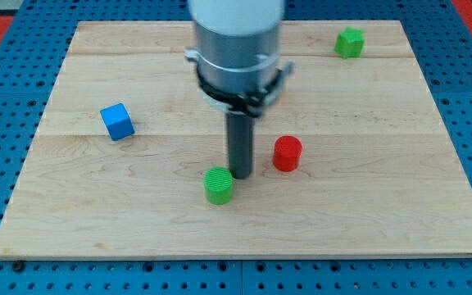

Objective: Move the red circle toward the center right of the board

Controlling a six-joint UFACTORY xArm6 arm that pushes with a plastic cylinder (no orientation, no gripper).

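The red circle is a short red cylinder standing near the middle of the wooden board. My tip is down on the board just to the view's left of the red circle, with a small gap between them. A green circle stands right by my tip, at its lower left. The arm's grey body hangs over the board's upper middle and hides the wood behind it.
A blue cube sits at the view's left. A green block sits near the top right corner. Blue pegboard surrounds the board on all sides.
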